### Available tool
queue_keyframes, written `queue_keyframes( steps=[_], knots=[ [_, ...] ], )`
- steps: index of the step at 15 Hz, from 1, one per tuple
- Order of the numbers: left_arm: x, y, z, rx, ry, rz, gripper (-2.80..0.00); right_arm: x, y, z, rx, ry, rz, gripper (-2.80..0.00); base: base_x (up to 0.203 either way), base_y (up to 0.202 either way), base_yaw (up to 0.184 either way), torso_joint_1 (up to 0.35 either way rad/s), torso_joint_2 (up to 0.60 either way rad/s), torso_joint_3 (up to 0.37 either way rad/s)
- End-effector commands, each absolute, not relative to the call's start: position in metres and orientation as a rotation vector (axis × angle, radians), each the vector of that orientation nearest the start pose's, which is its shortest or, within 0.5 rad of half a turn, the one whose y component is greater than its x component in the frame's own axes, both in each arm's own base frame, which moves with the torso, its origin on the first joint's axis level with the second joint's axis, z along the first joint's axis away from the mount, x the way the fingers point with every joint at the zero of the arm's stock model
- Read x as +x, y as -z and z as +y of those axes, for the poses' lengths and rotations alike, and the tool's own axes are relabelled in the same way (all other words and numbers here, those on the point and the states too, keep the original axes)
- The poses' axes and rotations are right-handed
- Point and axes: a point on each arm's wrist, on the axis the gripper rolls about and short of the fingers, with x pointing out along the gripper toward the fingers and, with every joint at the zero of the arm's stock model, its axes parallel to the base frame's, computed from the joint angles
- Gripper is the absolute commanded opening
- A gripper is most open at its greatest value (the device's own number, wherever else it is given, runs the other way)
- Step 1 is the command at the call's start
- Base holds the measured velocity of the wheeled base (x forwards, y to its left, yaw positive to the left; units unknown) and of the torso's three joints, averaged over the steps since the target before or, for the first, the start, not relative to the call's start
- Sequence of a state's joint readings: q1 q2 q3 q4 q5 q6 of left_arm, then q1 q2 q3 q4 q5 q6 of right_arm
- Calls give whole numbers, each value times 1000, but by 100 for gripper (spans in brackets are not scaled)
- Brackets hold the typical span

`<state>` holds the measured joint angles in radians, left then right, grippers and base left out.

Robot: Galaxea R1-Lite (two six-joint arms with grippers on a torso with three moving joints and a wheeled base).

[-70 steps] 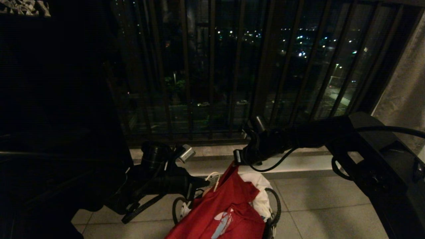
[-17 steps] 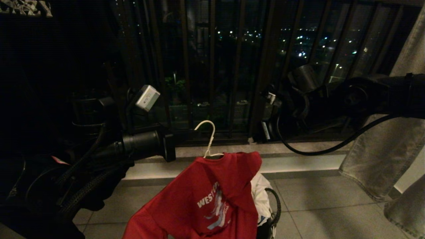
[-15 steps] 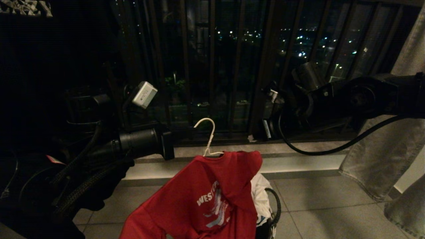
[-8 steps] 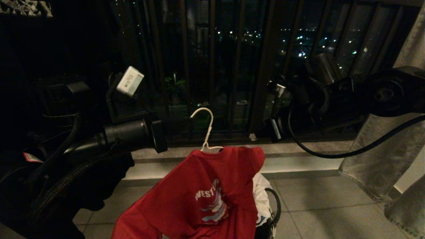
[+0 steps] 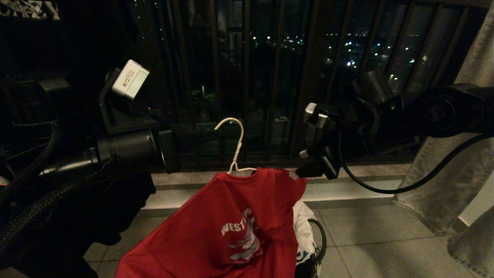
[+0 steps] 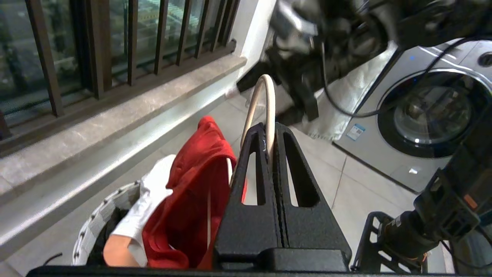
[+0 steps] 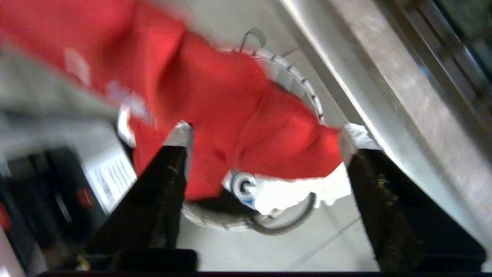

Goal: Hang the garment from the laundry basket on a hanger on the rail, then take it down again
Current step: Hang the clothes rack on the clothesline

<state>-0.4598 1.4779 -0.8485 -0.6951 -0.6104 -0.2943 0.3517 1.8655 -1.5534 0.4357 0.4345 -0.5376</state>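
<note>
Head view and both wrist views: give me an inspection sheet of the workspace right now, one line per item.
Surface: pale tiled floor below a stone ledge.
Job's things: red T-shirt draped on the white wire hanger, above the laundry basket; rail not seen.
Clutter: white clothing in the basket.
Claws: left claw shut on the hanger's hook; right claw open, at the shirt's shoulder edge.
Cables: black cable looping under the right arm.
Surroundings: dark balcony bars, washing machine, hanging grey curtain.
</note>
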Motion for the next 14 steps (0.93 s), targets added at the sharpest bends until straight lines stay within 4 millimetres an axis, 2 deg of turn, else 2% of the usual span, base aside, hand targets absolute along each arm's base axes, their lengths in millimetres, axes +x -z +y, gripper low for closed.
queue_keyframes(
  steps=[1, 3, 7, 11, 14],
  knots=[
    [219, -269, -123, -261, 1079, 66, -280, 323, -231, 124, -552, -1005, 529, 0, 0, 0, 0, 0, 0, 0],
    [216, -272, -121, -261, 1080, 56, -280, 318, -228, 122, -640, -1087, 521, 0, 0, 0, 0, 0, 0, 0],
    [201, -283, -114, -265, 1087, 85, -280, 327, -231, 127, -652, -1149, 452, 0, 0, 0, 0, 0, 0, 0],
    [188, -290, -108, -264, 1127, 70, -280, 334, -245, 132, -595, -1241, 342, 0, 0, 0, 0, 0, 0, 0],
    [170, -299, -100, -279, 1165, 38, -280, 327, -247, 139, -552, -1325, 340, 0, 0, 0, 0, 0, 0, 0]
  ],
)
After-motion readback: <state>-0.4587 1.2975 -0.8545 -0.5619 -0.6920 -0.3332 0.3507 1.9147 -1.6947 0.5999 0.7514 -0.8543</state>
